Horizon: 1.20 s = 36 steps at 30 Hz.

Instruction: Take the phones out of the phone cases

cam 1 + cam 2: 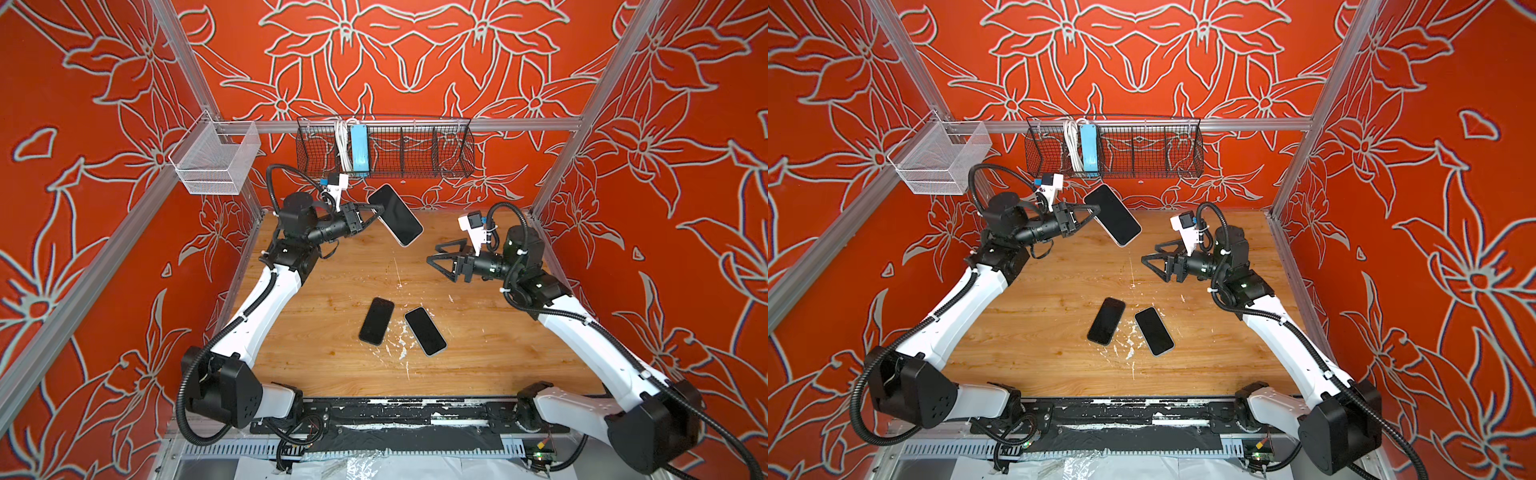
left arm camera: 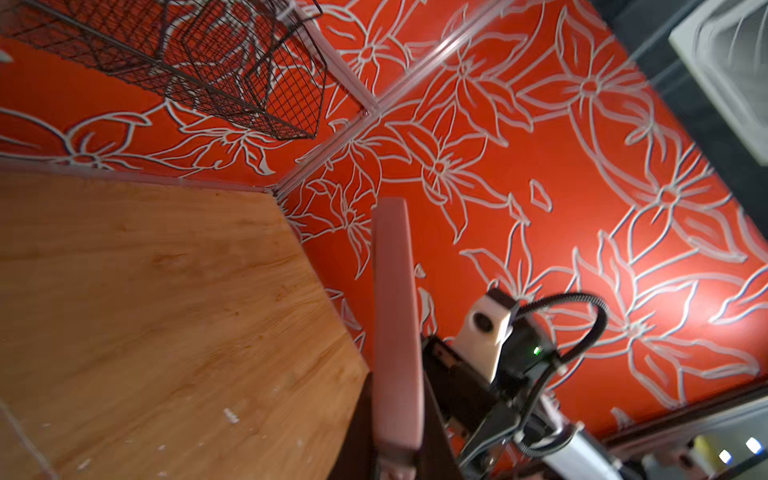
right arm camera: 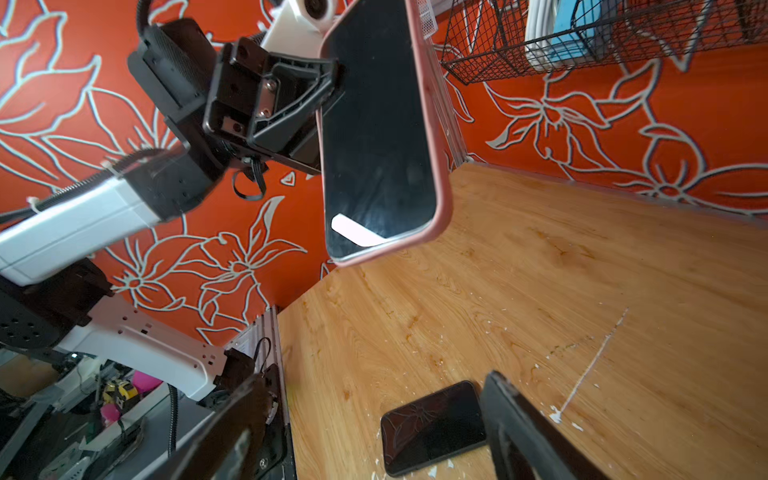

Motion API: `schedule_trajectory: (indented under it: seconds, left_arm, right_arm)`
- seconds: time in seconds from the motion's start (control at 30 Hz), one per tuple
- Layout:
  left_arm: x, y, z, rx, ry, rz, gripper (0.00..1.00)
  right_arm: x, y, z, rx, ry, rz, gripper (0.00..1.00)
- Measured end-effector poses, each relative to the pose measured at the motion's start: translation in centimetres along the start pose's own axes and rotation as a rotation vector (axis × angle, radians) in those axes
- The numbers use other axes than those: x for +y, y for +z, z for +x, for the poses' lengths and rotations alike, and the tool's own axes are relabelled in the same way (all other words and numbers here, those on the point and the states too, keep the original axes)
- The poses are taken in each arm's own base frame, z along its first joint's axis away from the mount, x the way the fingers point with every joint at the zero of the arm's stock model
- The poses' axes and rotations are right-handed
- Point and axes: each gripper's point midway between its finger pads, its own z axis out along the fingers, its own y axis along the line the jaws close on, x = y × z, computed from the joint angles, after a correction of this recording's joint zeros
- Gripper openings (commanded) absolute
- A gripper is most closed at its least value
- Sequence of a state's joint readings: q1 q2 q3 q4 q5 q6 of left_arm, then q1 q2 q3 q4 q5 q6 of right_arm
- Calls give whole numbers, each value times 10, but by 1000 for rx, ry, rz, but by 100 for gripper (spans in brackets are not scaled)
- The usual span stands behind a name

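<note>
- Black left pincer (image 1: 372,209) is pressed onto one long edge of a soft pink phone case (image 3: 441,166). A flat phone with a black glass screen (image 1: 395,215) is still seated inside it.
- We see the cased phone held in the air, tilted, above the far middle part of the tabletop. In the left wrist view it shows only edge-on, as a pink strip.
- Our right pincer (image 1: 432,254) is spread wide and holds nothing. It hangs over the right side of the tabletop, well apart from the held phone.
- On the light wooden tabletop (image 1: 316,370), near the middle towards the front edge, we count two more dark handsets. They lie flat, near each other but not touching: a black-rimmed phone (image 1: 376,321) and a grey-rimmed phone (image 1: 425,331).
- On the back wall hangs a black wire basket (image 1: 419,154) holding a blue power strip (image 1: 359,147).
</note>
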<state>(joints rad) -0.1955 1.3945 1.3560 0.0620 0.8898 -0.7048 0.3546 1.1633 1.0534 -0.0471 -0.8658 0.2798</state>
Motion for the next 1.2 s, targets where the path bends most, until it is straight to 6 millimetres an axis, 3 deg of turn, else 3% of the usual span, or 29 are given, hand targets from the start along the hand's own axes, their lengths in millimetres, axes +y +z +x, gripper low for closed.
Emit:
schedule_trajectory:
  seconds: [0.23, 0.33, 0.5, 0.67, 0.9, 1.2]
  left_arm:
    - [3, -2, 35, 253, 264, 0, 0]
    - [8, -6, 54, 361, 332, 26, 0]
    - [8, -9, 67, 477, 413, 84, 0]
    - [13, -3, 68, 550, 422, 149, 0]
    - [27, 6, 88, 634, 373, 185, 0]
    - [9, 12, 99, 661, 393, 242, 0]
  right_arm:
    - [-9, 8, 5, 222, -78, 13, 73]
    - [-13, 10, 20, 319, -85, 1, 71]
    - [-6, 12, 47, 445, -104, -47, 69]
    - [10, 22, 71, 529, -146, -111, 68]
    - [26, 35, 82, 561, -211, -150, 65]
    - [9, 44, 95, 618, -251, -83, 63]
